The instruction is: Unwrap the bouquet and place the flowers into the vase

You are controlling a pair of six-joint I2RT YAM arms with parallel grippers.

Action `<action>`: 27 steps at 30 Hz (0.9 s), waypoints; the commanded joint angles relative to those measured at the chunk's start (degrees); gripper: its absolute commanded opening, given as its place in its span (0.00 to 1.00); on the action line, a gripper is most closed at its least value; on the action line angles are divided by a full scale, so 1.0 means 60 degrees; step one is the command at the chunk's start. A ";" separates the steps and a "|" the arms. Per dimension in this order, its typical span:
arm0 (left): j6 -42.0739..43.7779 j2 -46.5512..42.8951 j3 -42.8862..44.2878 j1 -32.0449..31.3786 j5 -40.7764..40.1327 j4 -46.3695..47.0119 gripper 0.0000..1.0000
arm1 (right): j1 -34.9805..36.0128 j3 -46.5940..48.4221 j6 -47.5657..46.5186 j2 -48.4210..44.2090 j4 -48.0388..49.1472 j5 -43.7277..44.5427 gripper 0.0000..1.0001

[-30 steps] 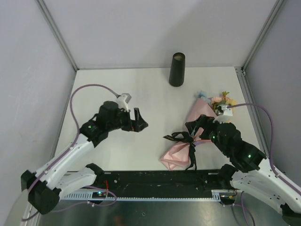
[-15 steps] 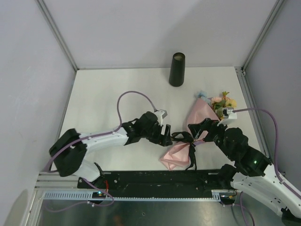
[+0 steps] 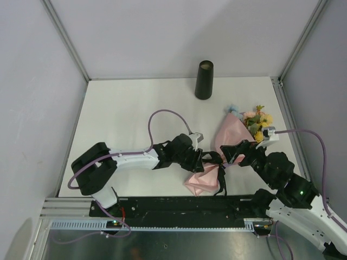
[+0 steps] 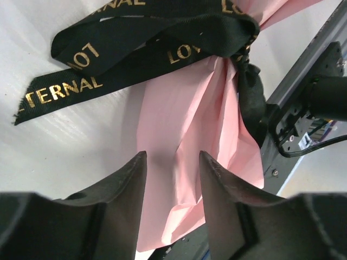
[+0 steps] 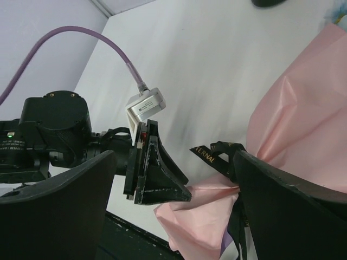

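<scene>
Nothing is undone yet. The bouquet [image 3: 229, 134] lies on the worktop [image 3: 130, 108] at the near right, its flowers [image 3: 255, 118] pointing far and its ribbon [image 4: 162, 32] knotted at the waist. The vase [image 3: 204, 80] stands far, well apart. Untying, unwrapping and placing all remain. The left jaws are part open at the paper [image 4: 179, 141] tail, gripping nothing; the right jaws gape well above the knot. The ribbon is flat woven black, lettered in gold. The paper is thin, matte pink and creased. The vase is a tapered black cylinder.

White bench [image 3: 135, 108], matte, centre frame. Back wall [image 3: 179, 32], left wall [image 3: 27, 108] and right wall [image 3: 325, 81], all pale grey-lilac. Aluminium corner posts [image 3: 65, 38], upper left and upper right. Black rail [image 3: 184, 207] along lower edge. Light soft and even.
</scene>
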 commanded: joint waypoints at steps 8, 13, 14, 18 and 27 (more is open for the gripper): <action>-0.0208 -0.1116 -0.0343 -0.0077 -0.1183 0.0499 0.03 | -0.0008 -0.0690 -0.0170 0.0085 0.0726 0.0357 0.92; -0.0325 -0.1358 -0.0549 -0.0028 -0.1071 0.0339 0.10 | -0.0011 -0.0793 0.0332 0.0695 0.0656 0.0259 0.91; -0.0276 -0.1401 -0.0570 -0.0026 -0.0999 0.0273 0.20 | -0.0009 -0.0805 0.0447 0.0762 0.0600 0.0208 0.91; -0.0147 -0.1395 -0.0720 -0.0040 -0.0800 0.0211 0.66 | -0.0011 -0.1034 0.0616 0.0637 0.0681 0.0148 0.91; -0.0070 -0.0196 -0.0187 -0.0165 -0.0195 0.0247 0.63 | -0.0015 -0.1519 0.0607 0.0254 0.1256 0.0155 0.89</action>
